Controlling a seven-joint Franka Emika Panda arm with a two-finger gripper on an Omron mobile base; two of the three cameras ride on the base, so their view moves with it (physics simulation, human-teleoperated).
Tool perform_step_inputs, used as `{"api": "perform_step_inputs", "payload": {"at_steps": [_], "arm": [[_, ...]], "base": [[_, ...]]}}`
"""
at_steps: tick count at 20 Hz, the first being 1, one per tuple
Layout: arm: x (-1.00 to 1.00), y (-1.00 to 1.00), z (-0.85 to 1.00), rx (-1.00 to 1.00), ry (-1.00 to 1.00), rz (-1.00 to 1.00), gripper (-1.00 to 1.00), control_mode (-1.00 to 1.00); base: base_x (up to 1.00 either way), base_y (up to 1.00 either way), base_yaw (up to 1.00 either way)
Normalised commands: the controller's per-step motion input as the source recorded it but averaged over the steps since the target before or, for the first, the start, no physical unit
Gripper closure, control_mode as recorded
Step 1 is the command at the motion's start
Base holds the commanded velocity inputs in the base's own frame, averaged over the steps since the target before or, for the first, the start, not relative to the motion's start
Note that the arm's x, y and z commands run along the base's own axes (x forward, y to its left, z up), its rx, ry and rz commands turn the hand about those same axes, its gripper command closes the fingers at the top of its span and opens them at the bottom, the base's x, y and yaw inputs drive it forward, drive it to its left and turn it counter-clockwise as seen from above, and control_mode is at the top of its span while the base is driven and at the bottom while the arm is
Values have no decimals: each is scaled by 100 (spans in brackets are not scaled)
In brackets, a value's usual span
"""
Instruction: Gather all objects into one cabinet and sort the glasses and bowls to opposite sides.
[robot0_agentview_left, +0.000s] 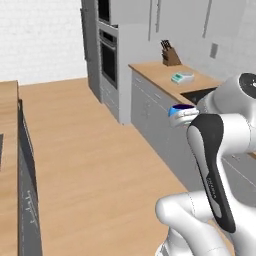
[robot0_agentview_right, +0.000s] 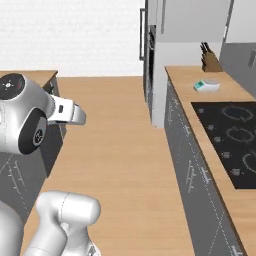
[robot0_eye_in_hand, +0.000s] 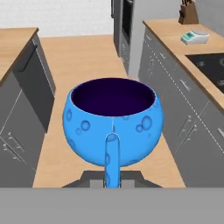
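Note:
A small bright blue mug (robot0_eye_in_hand: 113, 124) with a dark inside sits upright right in front of the hand camera, high over the wooden floor of the aisle. My gripper (robot0_eye_in_hand: 112, 146) is shut on its handle, the blue strip (robot0_eye_in_hand: 112, 162) running up the outer wall. In the left base view the same mug (robot0_agentview_left: 180, 109) peeks out above the white hand, beside the right-hand counter run, with the gripper (robot0_agentview_left: 183, 117) just under it. The cabinet and the glasses are out of view.
The right counter carries a wooden knife block (robot0_agentview_left: 171, 55), a kitchen scale (robot0_agentview_left: 182, 77) and a black cooktop (robot0_agentview_right: 234, 140). A tall oven unit (robot0_agentview_left: 107, 55) stands at the far end. Another counter (robot0_agentview_left: 7, 150) lines the left. Wooden floor (robot0_agentview_right: 125, 150) runs between them.

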Motion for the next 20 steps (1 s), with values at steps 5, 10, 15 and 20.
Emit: {"api": "perform_step_inputs", "payload": {"at_steps": [5,10,15,20], "arm": [[0,0,0,0,0,0,100,100],[0,0,0,0,0,0,100,100],[0,0,0,0,0,0,100,100],[0,0,0,0,0,0,100,100]], "base": [[100,15,9],[100,16,7],[100,14,7],[100,4,7]]}}
